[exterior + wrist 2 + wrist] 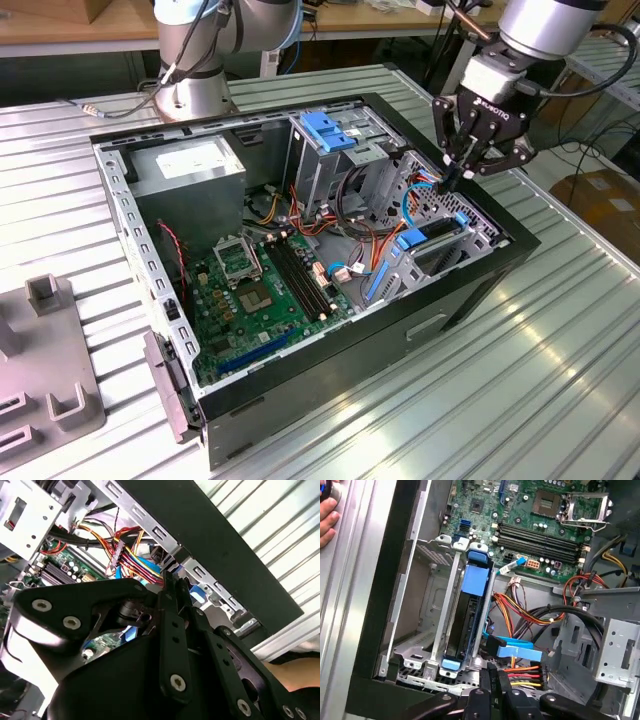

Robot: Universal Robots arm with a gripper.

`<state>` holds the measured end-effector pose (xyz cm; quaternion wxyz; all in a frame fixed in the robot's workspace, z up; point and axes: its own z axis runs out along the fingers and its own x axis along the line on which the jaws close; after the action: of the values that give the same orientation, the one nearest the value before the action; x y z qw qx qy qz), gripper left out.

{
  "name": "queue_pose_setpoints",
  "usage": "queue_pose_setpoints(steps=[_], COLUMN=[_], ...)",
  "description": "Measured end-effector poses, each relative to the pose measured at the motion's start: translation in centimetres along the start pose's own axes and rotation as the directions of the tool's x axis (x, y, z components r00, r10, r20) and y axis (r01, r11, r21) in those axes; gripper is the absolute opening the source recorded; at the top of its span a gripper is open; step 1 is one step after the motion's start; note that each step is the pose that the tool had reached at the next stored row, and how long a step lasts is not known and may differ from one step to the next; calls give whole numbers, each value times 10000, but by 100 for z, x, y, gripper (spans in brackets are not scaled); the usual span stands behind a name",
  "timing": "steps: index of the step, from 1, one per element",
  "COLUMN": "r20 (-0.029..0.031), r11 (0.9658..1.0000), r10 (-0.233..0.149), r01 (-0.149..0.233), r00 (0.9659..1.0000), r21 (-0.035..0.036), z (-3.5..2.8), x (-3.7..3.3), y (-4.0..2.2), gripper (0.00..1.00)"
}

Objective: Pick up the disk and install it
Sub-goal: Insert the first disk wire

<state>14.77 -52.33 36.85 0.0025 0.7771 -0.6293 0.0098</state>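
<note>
The disk (470,615) stands on its edge in the drive bay (415,630) of the open computer case (480,290), with its blue rails between the metal guides. The gripper (462,172) hovers just above that corner, and its fingers are nearly together and most likely hold something small. The bundle of power wires (525,672) and the blue data cable (517,650) lie very near the fingertips. They could catch on a finger and be pulled if the arm moves sideways.

One open computer case (470,290) sits on one worktop (560,380). Inside it are one green board (262,290), one disk (475,587) with blue rails and one grey power box (190,168). Two robot arms stand nearby, one gripper (468,172) over the case.
</note>
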Motion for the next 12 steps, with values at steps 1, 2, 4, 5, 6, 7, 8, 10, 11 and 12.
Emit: queue_pose_setpoints(steps=[1, 2, 4, 5, 6, 7, 8, 10, 11, 12], r20=[-1, 1, 1, -1, 0, -1, -5, -10, -14, -17], r11=[10000, 10000, 10000, 10000, 10000, 10000, 9997, 9988, 9981, 9973], r10=[46, 54, 58, 58, 58, 88, 264, 492, 622, 738], r01=[-46, -54, -58, -58, -58, -88, -264, -492, -622, -738], r00=[10000, 10000, 10000, 10000, 10000, 10000, 9997, 9988, 9981, 9973], r21=[-1, -1, -1, -1, -1, 0, -4, -9, -12, -14], z=[0, 1, 0, -1, 0, 1, 5, 8, 11, 13], x=[0, -1, -10, -14, -19, -21, -21, -21, -21, -21], y=[0, 1, 45, 65, 86, 98, 99, 99, 99, 99], gripper=[18, 18, 18, 18, 18, 18, 18, 18, 18, 18])
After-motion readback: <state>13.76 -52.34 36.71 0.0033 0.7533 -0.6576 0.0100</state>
